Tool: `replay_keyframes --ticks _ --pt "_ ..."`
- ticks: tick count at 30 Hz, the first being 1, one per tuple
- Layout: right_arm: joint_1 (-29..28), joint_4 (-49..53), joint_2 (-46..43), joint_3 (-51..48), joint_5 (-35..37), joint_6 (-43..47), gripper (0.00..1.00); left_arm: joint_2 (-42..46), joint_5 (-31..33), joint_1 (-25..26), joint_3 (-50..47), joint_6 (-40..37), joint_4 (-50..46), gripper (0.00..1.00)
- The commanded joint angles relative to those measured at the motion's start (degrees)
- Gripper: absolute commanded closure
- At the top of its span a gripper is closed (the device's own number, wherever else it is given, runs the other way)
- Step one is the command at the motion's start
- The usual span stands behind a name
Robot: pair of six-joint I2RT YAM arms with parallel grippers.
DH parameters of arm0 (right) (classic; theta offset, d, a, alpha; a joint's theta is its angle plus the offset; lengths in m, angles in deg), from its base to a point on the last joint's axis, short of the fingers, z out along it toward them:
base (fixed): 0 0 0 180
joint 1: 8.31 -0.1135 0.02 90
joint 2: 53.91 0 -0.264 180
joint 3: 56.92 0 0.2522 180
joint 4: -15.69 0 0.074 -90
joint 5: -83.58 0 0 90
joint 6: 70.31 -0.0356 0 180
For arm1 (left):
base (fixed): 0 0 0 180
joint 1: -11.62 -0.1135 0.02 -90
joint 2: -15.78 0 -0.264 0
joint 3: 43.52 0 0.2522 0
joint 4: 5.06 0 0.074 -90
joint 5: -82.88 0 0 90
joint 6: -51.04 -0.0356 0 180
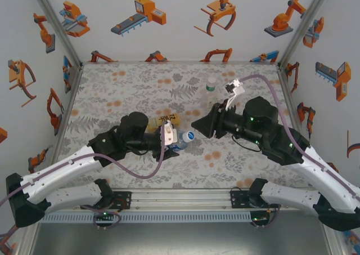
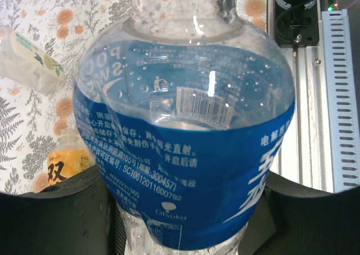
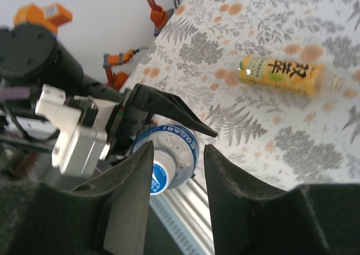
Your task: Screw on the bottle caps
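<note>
We judge the job partway done. The clear plastic bottle with the blue label [image 2: 185,153] lies sideways in the left pincer [image 1: 173,138], which pinches its body. What looks like its small white cap [image 3: 159,179] sits on the neck, how tightly we cannot tell. The right pincer [image 3: 178,151] faces that end with its fingers spread; the cap is still below and ahead of them, ungripped. The yellow-labelled bottle [image 3: 281,72] lies on the floral worktop [image 1: 112,97] just beyond the left pincer. The pale green-and-white bottle [image 1: 210,89] stands beyond the right one. Whether either is capped we cannot tell. Both arms reach forward and bend inward, meeting nose to nose.
</note>
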Motion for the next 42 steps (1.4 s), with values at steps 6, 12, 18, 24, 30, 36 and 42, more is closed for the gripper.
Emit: replay_keyframes --ticks 6,12,18,24,30,36,42 --pt "0.2 5.1 0.5 5.8 -17.3 37.3 0.58 1.4 -5.0 0.2 1.6 -1.1 0.4 1.00" --pt "0.1 14.5 3.1 10.7 -25.8 54.5 0.55 1.9 -6.4 0.2 1.2 -0.3 1.1 1.00" --pt "0.2 13.1 3.8 10.2 -30.9 56.7 0.53 2.4 -7.5 0.2 0.9 -0.1 1.2 1.00" --pt "0.1 10.4 4.3 8.4 -31.7 55.7 0.54 2.5 -8.0 0.2 0.6 0.0 1.2 1.00" --pt "0.1 8.2 4.9 8.1 -29.9 54.4 0.55 2.5 -8.8 0.2 0.3 0.5 1.2 1.00" --pt "0.1 8.1 5.6 7.9 -31.3 54.0 0.57 2.3 -9.0 0.2 0.2 0.7 1.0 1.00" --pt "0.0 7.8 6.0 7.2 -32.2 53.4 0.60 2.2 -9.0 0.2 0.2 0.7 1.0 1.00"
